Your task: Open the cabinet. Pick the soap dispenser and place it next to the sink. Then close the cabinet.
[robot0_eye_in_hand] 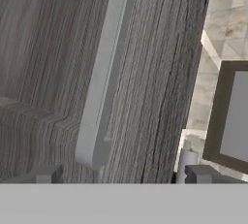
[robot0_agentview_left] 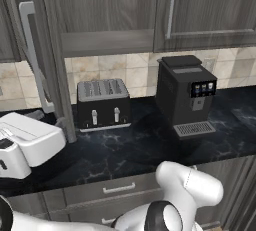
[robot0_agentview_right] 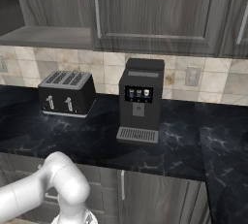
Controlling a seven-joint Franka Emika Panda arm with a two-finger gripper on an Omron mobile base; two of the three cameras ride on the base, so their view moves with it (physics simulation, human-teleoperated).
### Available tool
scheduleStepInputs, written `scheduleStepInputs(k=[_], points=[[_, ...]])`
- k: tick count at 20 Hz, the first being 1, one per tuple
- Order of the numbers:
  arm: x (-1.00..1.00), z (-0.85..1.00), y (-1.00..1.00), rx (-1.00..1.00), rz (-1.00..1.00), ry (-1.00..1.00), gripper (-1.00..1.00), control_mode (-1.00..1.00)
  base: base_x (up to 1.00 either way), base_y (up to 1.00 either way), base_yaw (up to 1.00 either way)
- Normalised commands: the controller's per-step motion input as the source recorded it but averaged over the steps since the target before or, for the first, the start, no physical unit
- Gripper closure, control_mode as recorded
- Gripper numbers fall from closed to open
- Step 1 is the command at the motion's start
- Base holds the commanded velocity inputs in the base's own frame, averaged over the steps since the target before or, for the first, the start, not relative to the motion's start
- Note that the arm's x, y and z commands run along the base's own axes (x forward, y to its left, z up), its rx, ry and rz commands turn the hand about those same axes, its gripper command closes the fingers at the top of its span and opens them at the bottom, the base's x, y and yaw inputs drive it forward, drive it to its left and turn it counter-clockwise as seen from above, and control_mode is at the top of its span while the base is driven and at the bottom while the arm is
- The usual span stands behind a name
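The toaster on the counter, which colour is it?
The toaster is black with a silver-grey slotted top, best seen in the right base view.

One black toaster (robot0_agentview_left: 103, 104) with four slots and two levers sits on one dark marbled counter (robot0_agentview_left: 150, 147). One black coffee machine (robot0_agentview_left: 186, 95) stands beside it. Above, one cabinet (robot0_agentview_left: 105, 15) has one door swung open, and two silver bar handles (robot0_agentview_left: 171, 9) show in the left base view. Two wall outlets are set in the tiled wall.
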Motion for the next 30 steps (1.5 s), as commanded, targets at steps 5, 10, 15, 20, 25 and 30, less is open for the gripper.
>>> scheduleStepInputs(k=[5, 10, 15, 20, 25, 30], points=[[0.21, -0.03, 0.0, 0.0, 0.0, -0.03, -1.0, -1.0, 0.0, 0.0, 0.0], [0.04, 0.01, -0.11, 0.0, 0.0, -0.01, -1.0, -1.0, 0.0, 0.0, 0.0], [0.0, 0.11, -0.27, 0.0, 0.0, 0.0, -1.0, -1.0, 0.0, 0.0, 0.0], [0.01, 0.04, -0.45, -0.01, 0.0, 0.0, -1.0, -1.0, 0.0, 0.0, 0.0], [0.24, 0.0, -0.6, -0.03, 0.0, 0.0, -1.0, -1.0, 0.0, 0.0, 0.0], [0.49, 0.0, -0.76, -0.04, 0.0, 0.0, -1.0, -1.0, 0.0, 0.0, 0.0]])
